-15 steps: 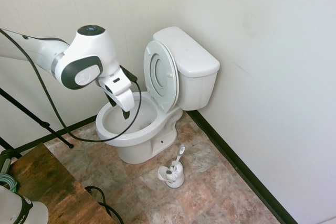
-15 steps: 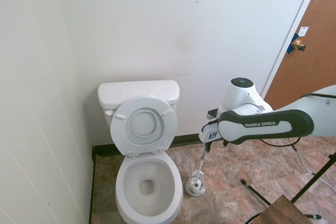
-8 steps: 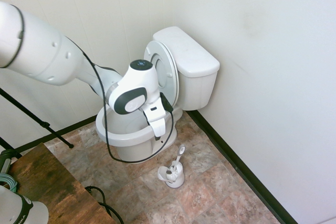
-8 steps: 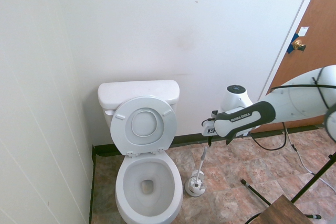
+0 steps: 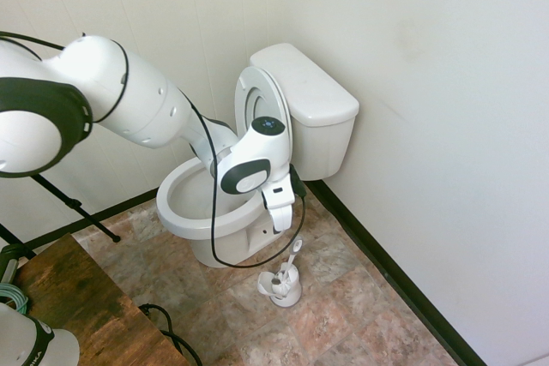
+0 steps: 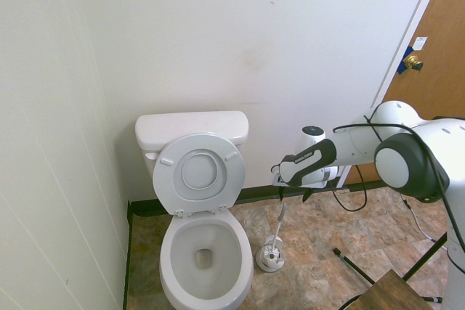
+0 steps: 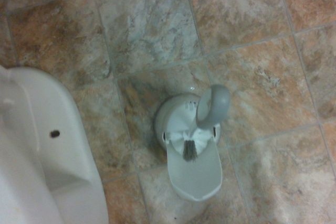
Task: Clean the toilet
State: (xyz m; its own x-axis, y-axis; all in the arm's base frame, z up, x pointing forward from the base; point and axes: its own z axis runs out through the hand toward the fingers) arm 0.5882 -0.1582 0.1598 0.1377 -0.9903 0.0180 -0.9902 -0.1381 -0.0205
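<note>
Pincer spread, empty | brush in its holder | toilet open | brush pickup and scrubbing remain

One toilet is there, with one tank, one flush handle and one bowl opening. There is one brush, one brush holder, and one flap on that holder. One robot arm and one gripper with two fingers are in the room. At the sides are two walls, one door, one doorknob, one white label and one wooden bench.
</note>
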